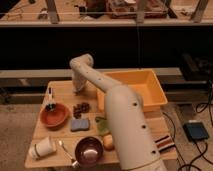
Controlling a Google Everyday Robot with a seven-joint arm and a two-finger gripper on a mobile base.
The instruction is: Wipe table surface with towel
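Note:
The wooden table [60, 90] holds several items. A striped cloth [164, 142] lies at its right front edge, partly hidden behind my arm. My arm rises from the lower right, bends at the elbow [82, 62] and points down at the far left part of the table. The gripper [77, 89] hangs just above the bare tabletop there, far from the cloth and beyond a brown cluster [81, 108]. Nothing shows in it.
A yellow bin [135, 90] fills the far right of the table. An orange bowl [55, 116] with a brush [50, 100], a blue sponge [80, 124], a green item [102, 125], a maroon bowl [90, 150], a spoon [65, 149] and a tipped white cup [42, 148] lie nearer.

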